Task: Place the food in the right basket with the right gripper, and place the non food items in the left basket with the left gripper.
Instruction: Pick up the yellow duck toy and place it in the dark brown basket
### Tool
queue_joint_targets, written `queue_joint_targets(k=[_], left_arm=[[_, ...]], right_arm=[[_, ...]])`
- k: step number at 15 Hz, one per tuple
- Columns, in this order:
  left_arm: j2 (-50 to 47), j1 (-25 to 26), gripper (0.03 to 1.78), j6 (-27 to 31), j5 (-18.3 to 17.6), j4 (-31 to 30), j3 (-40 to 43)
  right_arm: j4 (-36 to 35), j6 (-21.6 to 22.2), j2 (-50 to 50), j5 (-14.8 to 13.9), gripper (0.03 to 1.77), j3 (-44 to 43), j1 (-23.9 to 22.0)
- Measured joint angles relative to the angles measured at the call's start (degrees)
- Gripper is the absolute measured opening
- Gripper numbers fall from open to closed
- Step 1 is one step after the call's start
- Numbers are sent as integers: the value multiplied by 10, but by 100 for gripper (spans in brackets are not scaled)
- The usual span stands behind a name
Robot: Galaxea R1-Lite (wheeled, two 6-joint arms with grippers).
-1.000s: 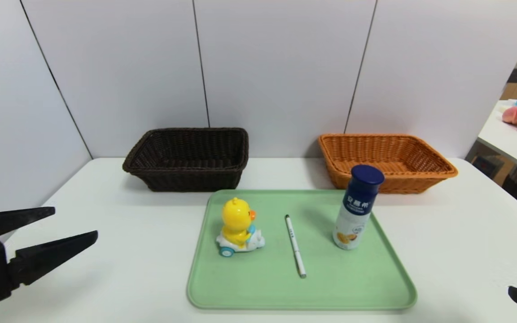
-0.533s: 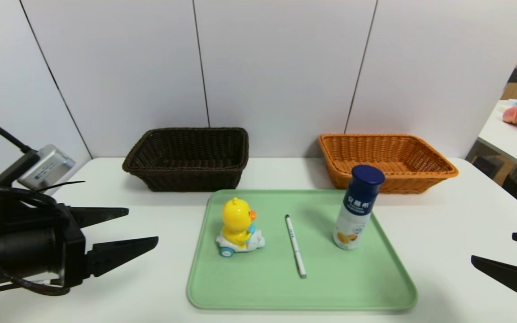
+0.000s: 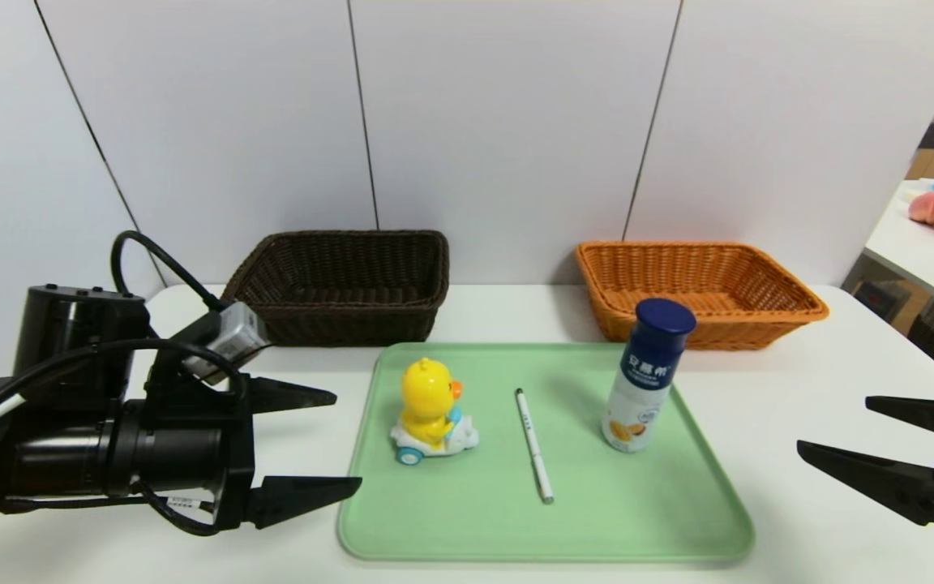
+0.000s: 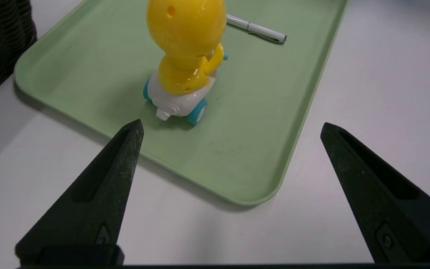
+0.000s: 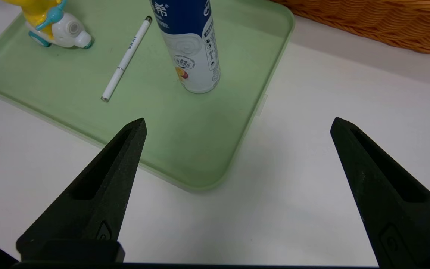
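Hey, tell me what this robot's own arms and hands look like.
The left arm is black, with glossy rounded housings, looping black cables and a small silver box with a cable running to it. The left hand has two long black fingers that taper to points. The right hand shows the same dark, wedge-shaped fingers; most of its arm is out of view.

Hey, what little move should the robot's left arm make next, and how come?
Probably ease the left gripper toward the robot's right, lining its open jaws up around the duck toy. The toy stands upright on the tray, just beyond those jaws, and nothing is between them. It looks like a non-food item, so it would belong in the dark basket.
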Motion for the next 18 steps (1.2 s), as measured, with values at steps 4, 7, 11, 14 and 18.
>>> queue_joint_targets(k=[4, 7, 11, 14, 18], left_arm=[[58, 17, 169, 108, -78, -12, -12], [105, 20, 169, 126, -84, -19, -45], [164, 11, 169, 127, -82, -19, -101], [204, -8, 169, 127, -79, -20, -122], [241, -26, 169, 123, -79, -48, -126]], right_arm=[[0, 1, 12, -1, 170, 0, 6], [-1, 1, 19, -1, 170, -1, 7], [-1, 2, 25, -1, 171, -3, 7], [-1, 3, 28, -1, 171, -3, 6], [-1, 2, 28, -1, 171, -3, 5]])
